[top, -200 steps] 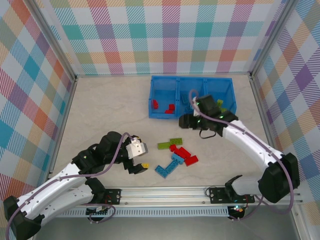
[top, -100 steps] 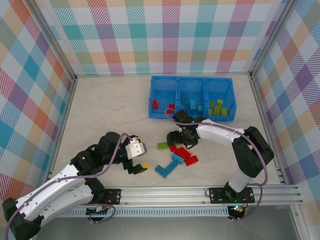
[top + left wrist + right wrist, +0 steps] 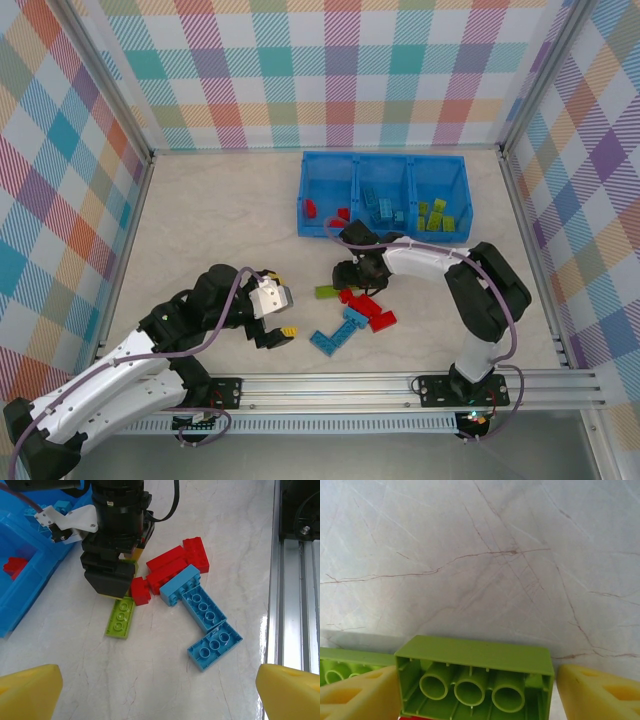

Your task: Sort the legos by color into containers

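My right gripper (image 3: pixel 352 278) is down at the loose pile, closing on a lime green brick (image 3: pixel 475 680) that lies hollow side toward the wrist camera, one yellow finger (image 3: pixel 357 695) at each end. The left wrist view shows this gripper (image 3: pixel 112 580) over a flat green plate (image 3: pixel 120 617), red bricks (image 3: pixel 170 567) and light blue bricks (image 3: pixel 200 607). The blue bin (image 3: pixel 355 158) holds red bricks (image 3: pixel 312 208) in its left compartment, light blue bricks (image 3: pixel 380 207) in the middle and green bricks (image 3: pixel 435 215) on the right. My left gripper (image 3: pixel 283 305) hangs open and empty, left of the pile.
The metal rail (image 3: pixel 295 555) runs along the table's near edge just in front of the blue bricks. Checkered walls (image 3: pixel 330 80) enclose the table on three sides. Bare marble table (image 3: pixel 220 220) lies between the bin and my left arm.
My right gripper left the bin, swung down-left to the pile and settled onto the green brick. The left arm has barely moved.
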You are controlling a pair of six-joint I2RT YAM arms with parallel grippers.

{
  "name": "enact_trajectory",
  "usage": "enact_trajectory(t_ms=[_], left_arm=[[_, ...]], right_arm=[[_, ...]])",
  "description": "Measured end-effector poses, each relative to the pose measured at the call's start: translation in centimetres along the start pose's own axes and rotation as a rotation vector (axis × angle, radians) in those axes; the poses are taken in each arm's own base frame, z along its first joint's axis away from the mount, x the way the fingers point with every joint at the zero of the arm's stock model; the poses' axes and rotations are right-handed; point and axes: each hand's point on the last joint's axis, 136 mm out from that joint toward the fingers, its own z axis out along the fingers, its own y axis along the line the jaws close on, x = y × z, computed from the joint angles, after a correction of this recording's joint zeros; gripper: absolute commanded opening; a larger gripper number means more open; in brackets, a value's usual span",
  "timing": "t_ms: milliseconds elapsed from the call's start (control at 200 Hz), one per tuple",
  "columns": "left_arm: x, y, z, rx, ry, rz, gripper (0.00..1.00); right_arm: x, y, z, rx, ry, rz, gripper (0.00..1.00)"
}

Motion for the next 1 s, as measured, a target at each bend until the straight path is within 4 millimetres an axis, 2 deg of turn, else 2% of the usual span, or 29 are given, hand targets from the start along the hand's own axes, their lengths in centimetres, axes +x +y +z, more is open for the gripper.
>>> enact_trajectory(t_ms=[120,320,425,525,660,760,895,1000], left_arm=[[0.0,0.0,0.0,0.000,-0.001,0.000,0.99],[0.0,0.0,0.0,0.000,-0.001,0.000,1.00],[0.0,0.0,0.0,0.000,-0.001,0.001,1.00],[0.0,0.0,0.0,-0.001,-0.002,0.001,1.00],[0.0,0.0,0.0,-0.001,-0.002,0.001,1.00],[0.0,0.0,0.0,-0.001,-0.002,0.001,1.00],[0.0,0.1,0.0,-0.005,0.000,0.001,1.00],[0.1,0.3,-0.1,-0.019,0.005,0.002,1.00]], right_arm=[[-0.2,-0.1,0.0,0.010,-0.007,0.012,0.62],[-0.5,-0.2,-0.2,0.019,-0.028,0.013,0.56],[-0.6,-0.7,-1.0,0.024,-0.064,0.017,0.54],[-0.7,-1.5,-3.2,0.020,-0.126,0.032,0.52],[-3.1,-3.1,-8.2,-0.004,-0.287,0.087,0.50],[-5.7,-6.1,-12.4,-0.004,-0.424,0.166,0.49],[-9.5,-12.9,-17.1,0.060,-0.568,0.309,0.49],[-12.7,-17.6,-19.6,0.100,-0.633,0.406,0.48]])
